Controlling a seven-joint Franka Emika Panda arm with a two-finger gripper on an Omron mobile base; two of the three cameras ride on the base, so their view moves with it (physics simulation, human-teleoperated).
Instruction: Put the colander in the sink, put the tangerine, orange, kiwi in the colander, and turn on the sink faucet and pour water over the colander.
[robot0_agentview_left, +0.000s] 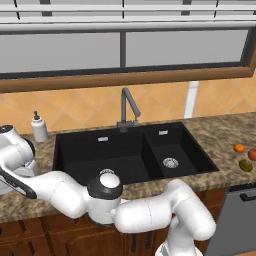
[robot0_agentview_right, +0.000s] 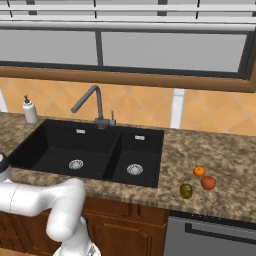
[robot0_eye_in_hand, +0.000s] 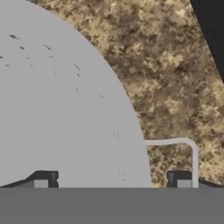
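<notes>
The colander (robot0_eye_in_hand: 61, 100), a white-grey perforated bowl, lies on the speckled counter directly under the hand, with its thin wire side handle (robot0_eye_in_hand: 183, 142) sticking out to the right. My gripper (robot0_eye_in_hand: 112, 179) is open just above it. One fingertip (robot0_eye_in_hand: 43, 179) is over the bowl and the other fingertip (robot0_eye_in_hand: 181, 179) is beside the handle loop, so the rim lies between them. The black double sink (robot0_agentview_left: 100, 155) (robot0_agentview_right: 60, 145) has nothing in it. The tangerine (robot0_agentview_right: 199, 171), orange (robot0_agentview_right: 208, 182) and kiwi (robot0_agentview_right: 186, 190) lie together on the counter right of the sink. The sink faucet (robot0_agentview_left: 127, 107) (robot0_agentview_right: 92, 105) shows no water.
A white soap dispenser (robot0_agentview_left: 39, 128) (robot0_agentview_right: 29, 111) stands at the sink's back left corner. The sink's black edge (robot0_eye_in_hand: 214, 26) shows close to the colander in the hand view. My arm stretches across the counter's front edge toward the left. A dishwasher front (robot0_agentview_right: 215, 235) sits below the fruit.
</notes>
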